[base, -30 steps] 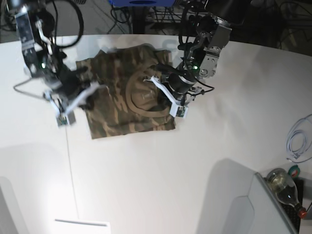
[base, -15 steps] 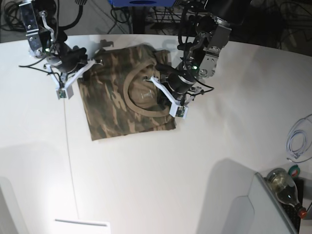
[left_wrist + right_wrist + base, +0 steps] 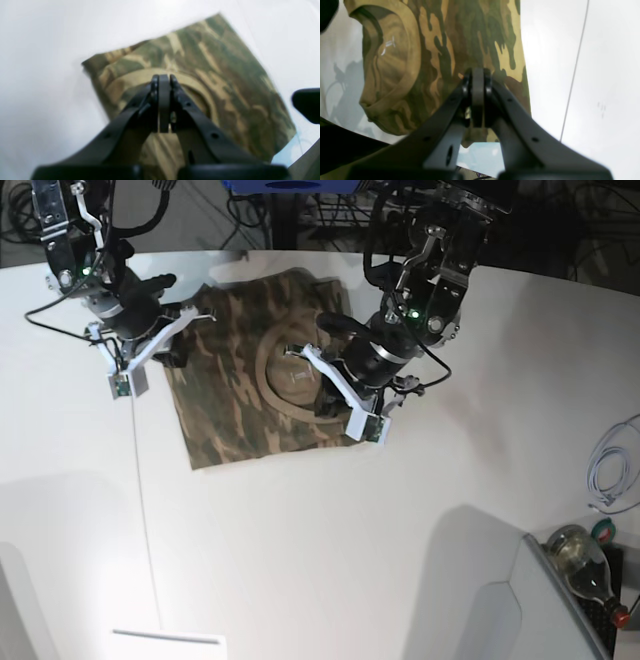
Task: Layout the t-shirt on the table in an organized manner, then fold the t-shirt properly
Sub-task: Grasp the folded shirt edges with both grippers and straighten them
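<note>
The camouflage t-shirt lies on the white table as a rough rectangle, its tan collar ring facing up. My left gripper is shut, and in the left wrist view its tips sit over the collar of the t-shirt. My right gripper hovers at the shirt's left edge. It is shut too; in the right wrist view its tips are over the camouflage cloth. No cloth shows between either pair of fingers.
A thin dark seam runs down the table left of the shirt. At the right edge lie a coiled white cable, a bottle and a grey box corner. Cables and a stand fill the space behind the table.
My right arm shifted a little beside the shirt's left edge. The left arm shifted slightly toward the front. The shirt's left side now lies flatter.
</note>
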{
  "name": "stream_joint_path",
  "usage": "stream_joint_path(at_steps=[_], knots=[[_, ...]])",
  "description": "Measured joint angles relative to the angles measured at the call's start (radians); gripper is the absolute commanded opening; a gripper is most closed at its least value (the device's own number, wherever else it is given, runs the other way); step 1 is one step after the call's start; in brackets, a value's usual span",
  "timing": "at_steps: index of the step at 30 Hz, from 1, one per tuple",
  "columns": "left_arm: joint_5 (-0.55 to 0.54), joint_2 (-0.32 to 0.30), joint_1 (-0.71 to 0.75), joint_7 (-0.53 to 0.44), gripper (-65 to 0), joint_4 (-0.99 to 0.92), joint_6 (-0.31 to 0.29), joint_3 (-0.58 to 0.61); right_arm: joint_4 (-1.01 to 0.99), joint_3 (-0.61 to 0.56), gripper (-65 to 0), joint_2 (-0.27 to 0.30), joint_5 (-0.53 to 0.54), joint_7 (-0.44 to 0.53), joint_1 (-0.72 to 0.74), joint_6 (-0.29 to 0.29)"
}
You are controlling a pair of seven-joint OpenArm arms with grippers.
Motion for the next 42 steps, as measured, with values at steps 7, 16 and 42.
stream_joint_path(at_steps=[7,16,42], knots=[[0.0,0.005,-0.033,0.002,-28.6,-0.045,0.005,-0.117,0.0,-0.002,-65.0,0.0,0.0,0.0,-0.005,0.0],[0.0,0.021,-0.119,-0.016,-27.5,-0.2,0.004,-0.113,0.0,-0.008,-65.0,0.0,-0.003,0.0,-0.004,0.0],[-0.004,0.07,-0.137,-0.012,-65.0,-0.225,0.004,-0.108,0.0,-0.008,-65.0,0.001,-0.003,0.0,-0.002,0.0]])
